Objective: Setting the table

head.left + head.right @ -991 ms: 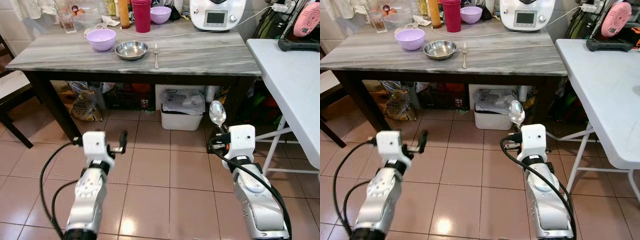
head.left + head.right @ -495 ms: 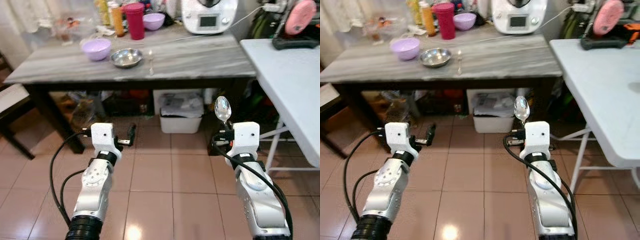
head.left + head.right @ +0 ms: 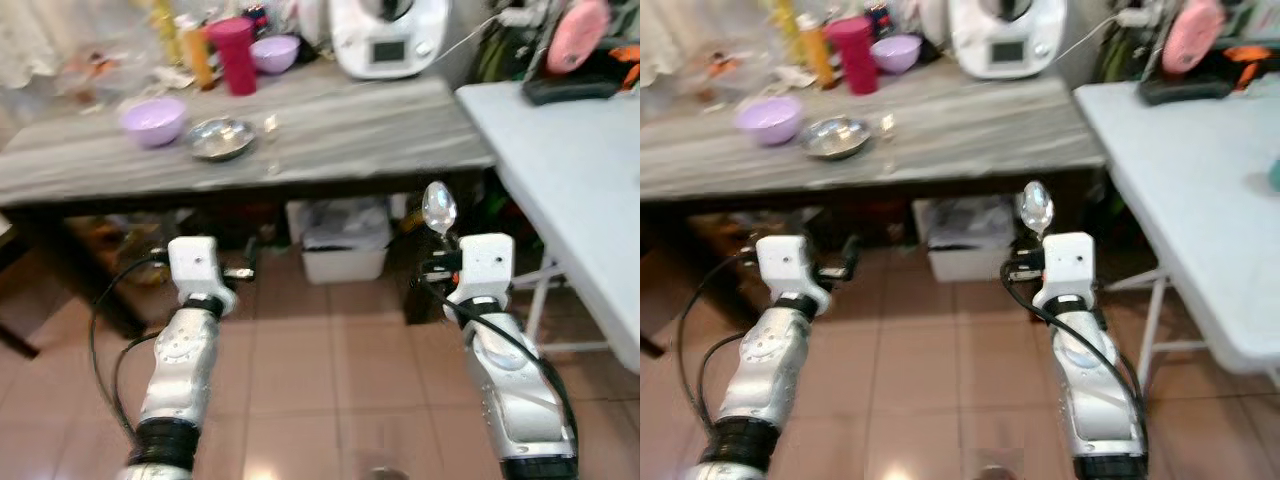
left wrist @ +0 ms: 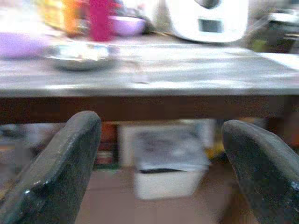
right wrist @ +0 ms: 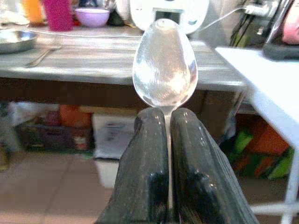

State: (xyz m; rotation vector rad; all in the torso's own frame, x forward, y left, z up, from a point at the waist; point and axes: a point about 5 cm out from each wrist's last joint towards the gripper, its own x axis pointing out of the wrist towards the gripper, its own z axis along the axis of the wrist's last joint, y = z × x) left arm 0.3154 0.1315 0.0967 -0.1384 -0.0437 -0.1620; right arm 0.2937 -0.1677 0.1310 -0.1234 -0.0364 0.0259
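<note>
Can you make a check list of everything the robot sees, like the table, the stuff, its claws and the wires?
Surface: grey wooden table, not yet reached.
Job's things: spoon upright in right claw; steel bowl and fork side by side on table.
Clutter: purple bowl, red cup, white appliance.
Claws: right shut on spoon; left claw open, holding nothing.
Cables: white cord behind appliance.
Surroundings: white bin under table, white folding table on the right.
</note>
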